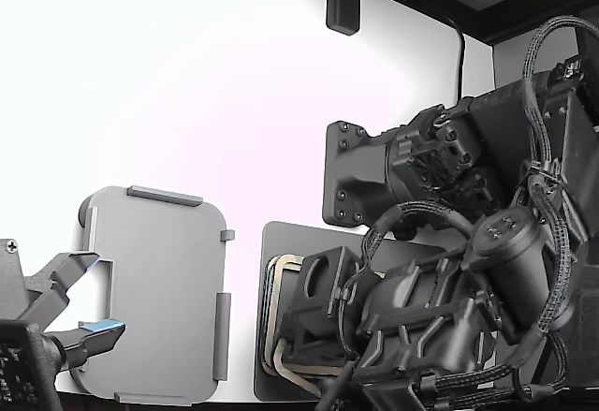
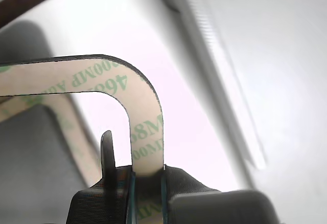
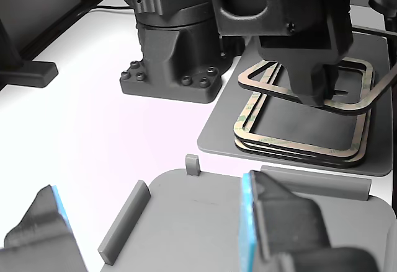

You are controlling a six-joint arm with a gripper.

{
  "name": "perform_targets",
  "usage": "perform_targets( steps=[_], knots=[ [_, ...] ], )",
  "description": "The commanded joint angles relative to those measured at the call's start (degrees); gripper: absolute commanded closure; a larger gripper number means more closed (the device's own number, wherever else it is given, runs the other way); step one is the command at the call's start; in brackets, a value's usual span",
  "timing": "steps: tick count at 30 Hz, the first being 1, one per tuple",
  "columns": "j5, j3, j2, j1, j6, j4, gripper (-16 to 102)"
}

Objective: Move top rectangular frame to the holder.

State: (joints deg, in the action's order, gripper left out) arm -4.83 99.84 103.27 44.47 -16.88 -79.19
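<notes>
The gripper [image 2: 147, 180] is closed on one side bar of the top rectangular frame [image 2: 76, 76], which is tilted up from the stack of frames [image 3: 298, 145] on the dark mat [image 3: 214, 139], at the exterior view's right and close beside the holder [image 1: 154, 289] at its left. The hold is only on a narrow edge, so I think the thin frame can bend, swing or slip out. It may also catch on the holder's raised tabs [image 1: 165, 195].
</notes>
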Motion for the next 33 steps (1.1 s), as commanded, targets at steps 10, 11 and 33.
perform_targets(
  steps=[10, 11, 33],
  knots=[
    [-4.1, -16.4, -3.4, -7.5, 17.3, -8.3, 97],
    [-4.0, -17.9, -4.2, -8.3, 18.3, -9.0, 97],
    [-9.4, -41.4, -25.0, -21.1, 35.0, -10.8, 97]
  ],
)
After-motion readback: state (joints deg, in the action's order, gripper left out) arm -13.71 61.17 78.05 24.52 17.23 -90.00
